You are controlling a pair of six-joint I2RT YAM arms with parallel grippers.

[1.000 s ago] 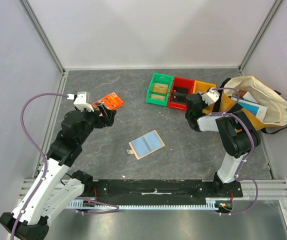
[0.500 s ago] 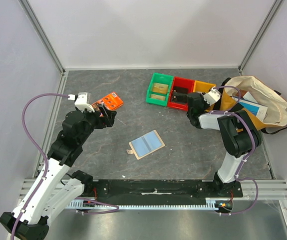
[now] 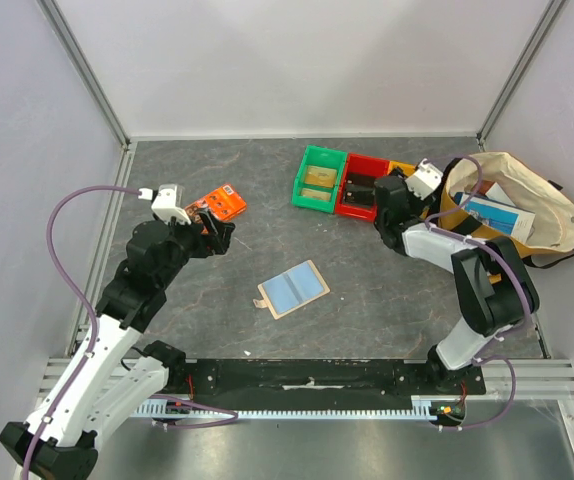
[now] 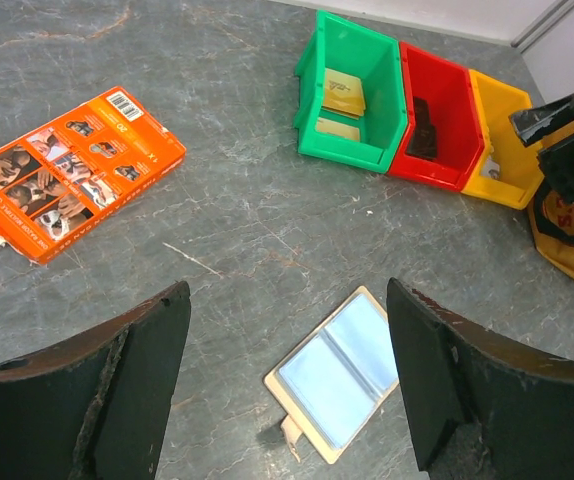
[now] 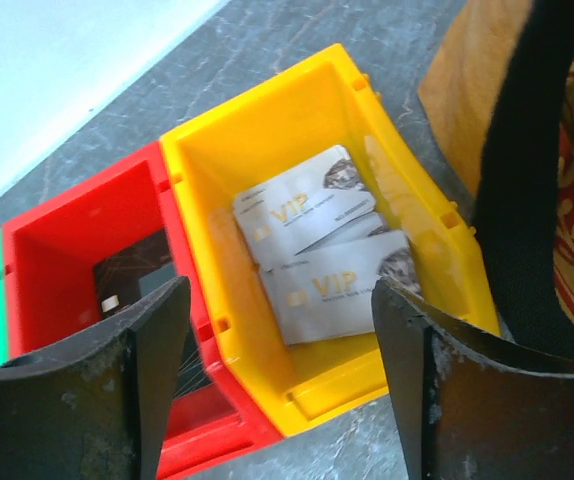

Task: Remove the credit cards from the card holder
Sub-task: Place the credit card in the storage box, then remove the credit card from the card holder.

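card holder (image 3: 291, 289): lies opened flat, well apart from the yellow bin (image 5: 267, 130), pockets exposed for picking. at least three vip credit cards (image 5: 317, 255) sorted inside that bin, below my spread, empty right gripper (image 5: 279, 295). left gripper (image 4: 287, 300) spread, idle.

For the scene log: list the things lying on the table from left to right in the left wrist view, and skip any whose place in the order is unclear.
orange packet → green bin → red bin → yellow bin → tote bag
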